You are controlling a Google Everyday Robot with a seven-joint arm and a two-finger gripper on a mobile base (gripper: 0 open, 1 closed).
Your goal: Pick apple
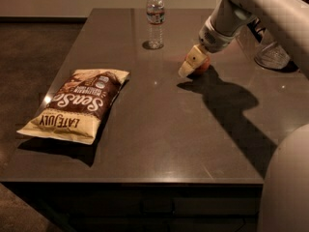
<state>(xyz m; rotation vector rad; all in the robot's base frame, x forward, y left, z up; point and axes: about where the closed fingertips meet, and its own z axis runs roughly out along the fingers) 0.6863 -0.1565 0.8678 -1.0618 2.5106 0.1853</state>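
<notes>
The apple (203, 65) is a small red round fruit on the dark table (159, 124), right of centre towards the back. My gripper (190, 62) is down at the table surface right at the apple, covering its left side. The cream-coloured gripper tip points down and to the left. The arm comes in from the upper right and casts a broad shadow on the table to the right of the apple.
A clear water bottle (155, 18) stands at the back, left of the apple. A brown chip bag (77, 104) lies flat on the left side. A wire-mesh container (273, 54) stands at the right edge behind the arm.
</notes>
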